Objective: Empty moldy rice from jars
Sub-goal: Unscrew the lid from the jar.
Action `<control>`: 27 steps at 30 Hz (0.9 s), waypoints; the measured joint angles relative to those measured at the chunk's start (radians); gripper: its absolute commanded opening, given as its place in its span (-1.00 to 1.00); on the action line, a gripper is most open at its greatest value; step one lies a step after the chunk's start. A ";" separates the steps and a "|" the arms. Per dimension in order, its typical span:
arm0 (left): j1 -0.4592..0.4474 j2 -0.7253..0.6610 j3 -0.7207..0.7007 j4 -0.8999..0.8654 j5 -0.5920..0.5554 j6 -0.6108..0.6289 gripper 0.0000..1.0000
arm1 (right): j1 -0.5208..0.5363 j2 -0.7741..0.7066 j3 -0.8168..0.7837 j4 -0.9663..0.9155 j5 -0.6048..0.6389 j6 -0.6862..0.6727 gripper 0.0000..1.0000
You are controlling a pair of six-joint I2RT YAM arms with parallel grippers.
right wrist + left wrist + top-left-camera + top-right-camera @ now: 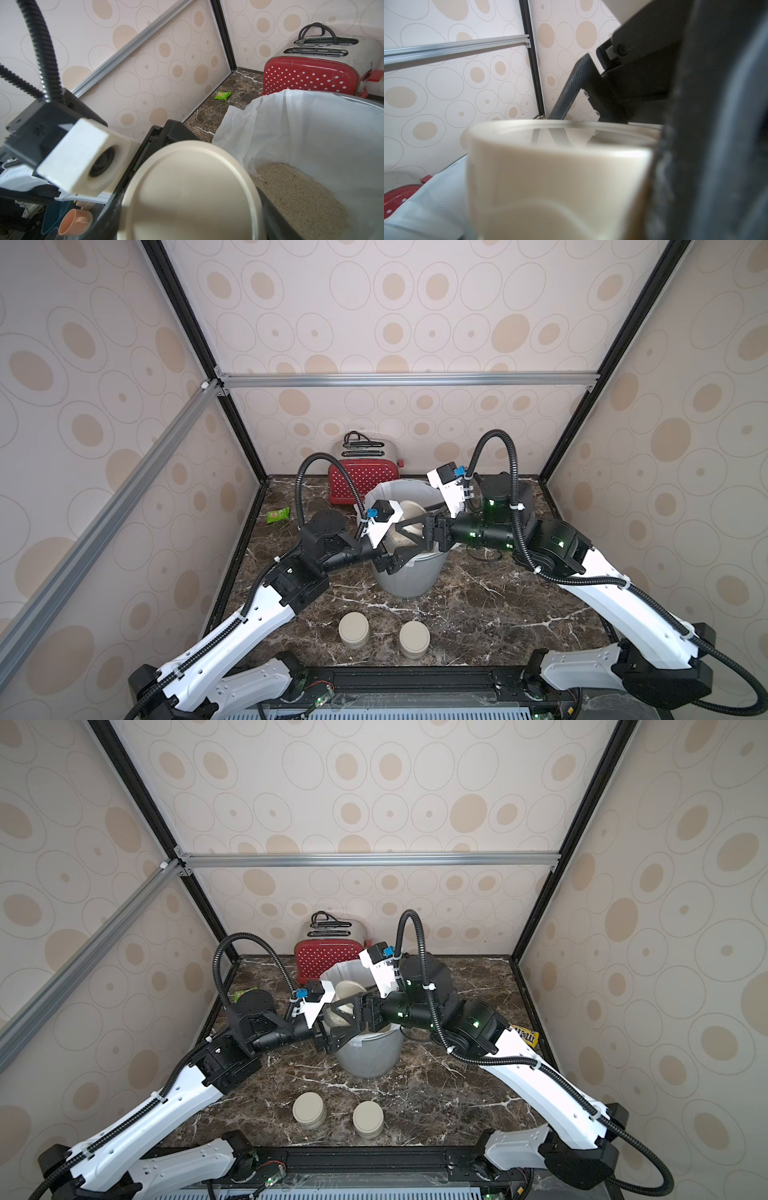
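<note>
Right wrist view looks down on the cream lid (187, 193) of a jar held above the bin (353, 99). Black fingers (276, 220) flank the lid on both sides. The rice (301, 197) lies as a pale sandy layer at the bottom of the white liner (301, 128). Behind the bin stand a red dotted toaster (309, 79) and a green packet (223, 95) near the wall. In both top views the two arms meet over the bin. The left gripper (395, 556) is clamped on the jar (395, 537), which is tilted with its lid toward the right arm. The right gripper (413, 526) reaches in from the other side, jaws spread around the lid. I cannot tell whether they press it or stand just clear. The lid is on the jar, and the pictures do not show whether this jar holds rice. Left wrist view is filled by the blurred jar, with the right arm's ribbed finger crossing its far edge. Two front jars (354, 630) (414, 639) stand upright and lidded, side by side but apart, on the marble table (498, 614) near its front edge, well apart from the bin.
</note>
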 measured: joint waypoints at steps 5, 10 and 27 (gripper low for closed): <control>0.001 -0.002 0.006 0.037 0.064 -0.039 -0.29 | -0.035 0.000 0.038 -0.021 -0.129 -0.112 -0.01; 0.001 -0.007 0.027 0.088 0.166 -0.107 -0.28 | -0.069 0.030 0.146 -0.092 -0.296 -0.269 0.01; 0.000 -0.022 0.046 0.171 0.267 -0.198 -0.24 | -0.117 0.126 0.334 -0.189 -0.566 -0.469 0.53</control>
